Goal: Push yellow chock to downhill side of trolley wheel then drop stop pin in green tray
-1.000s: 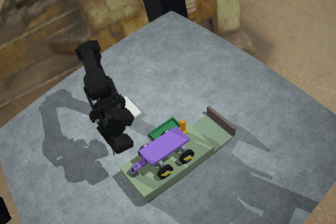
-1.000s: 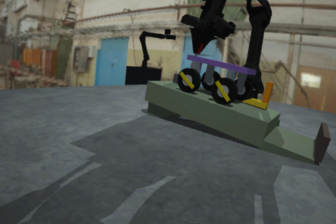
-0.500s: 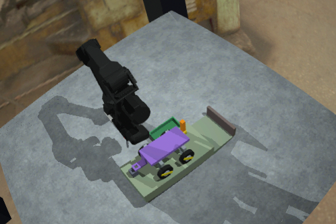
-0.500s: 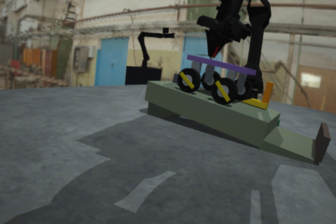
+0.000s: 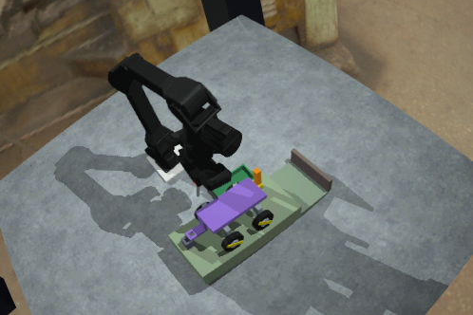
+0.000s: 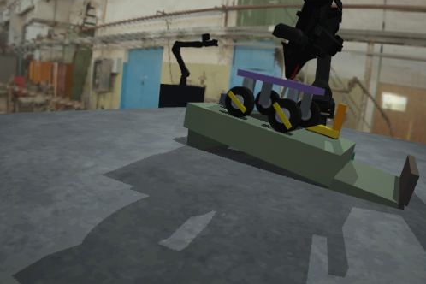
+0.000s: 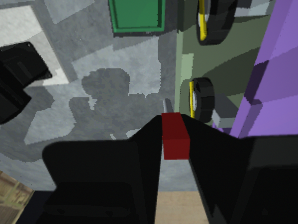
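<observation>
My gripper (image 5: 196, 183) (image 6: 292, 76) (image 7: 170, 120) is shut on the stop pin by its red head (image 7: 176, 145); its grey shank (image 5: 198, 191) points down, clear of the ramp. The gripper hangs beside the trolley's tray side. The purple trolley (image 5: 231, 205) (image 6: 278, 81) (image 7: 280, 95) stands upright on the green ramp (image 5: 209, 266) (image 6: 257, 137). The yellow chock with orange handle (image 5: 257, 176) (image 6: 341, 118) is on the ramp by the far downhill wheel; its rubber base and any contact are hidden. The green tray (image 5: 243, 167) (image 7: 137, 33) lies beside the ramp, partly hidden in the top view.
A brown end board (image 5: 311, 170) (image 6: 409, 181) stands at the ramp's low end. A white plate (image 5: 165, 176) (image 7: 52, 47) lies at the arm's base. The trolley's raised deck and wheels are just right of the fingers in the wrist view.
</observation>
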Controlling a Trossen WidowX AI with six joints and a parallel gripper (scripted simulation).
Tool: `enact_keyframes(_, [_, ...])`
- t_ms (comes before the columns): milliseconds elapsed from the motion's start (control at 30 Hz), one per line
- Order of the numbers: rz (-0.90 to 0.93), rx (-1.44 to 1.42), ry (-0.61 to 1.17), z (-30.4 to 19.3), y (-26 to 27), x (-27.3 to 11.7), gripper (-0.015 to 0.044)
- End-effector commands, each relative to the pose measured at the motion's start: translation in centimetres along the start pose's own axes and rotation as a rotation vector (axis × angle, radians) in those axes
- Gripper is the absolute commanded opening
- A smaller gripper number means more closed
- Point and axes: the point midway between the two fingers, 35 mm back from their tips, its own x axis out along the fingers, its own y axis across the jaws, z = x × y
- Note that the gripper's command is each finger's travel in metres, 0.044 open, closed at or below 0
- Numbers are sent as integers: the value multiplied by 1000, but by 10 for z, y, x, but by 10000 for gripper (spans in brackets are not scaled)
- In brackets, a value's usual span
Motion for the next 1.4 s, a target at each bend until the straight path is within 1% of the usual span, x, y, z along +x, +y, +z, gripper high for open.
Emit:
enact_keyframes(0, [7,1,1,13,1,0,0])
enact_keyframes(700, [8,1,-7,101,7,-6,0])
enact_keyframes(867, [8,-4,-8,104,8,-6,0])
enact_keyframes(1367, [-27,-430,-90,101,9,-6,0])
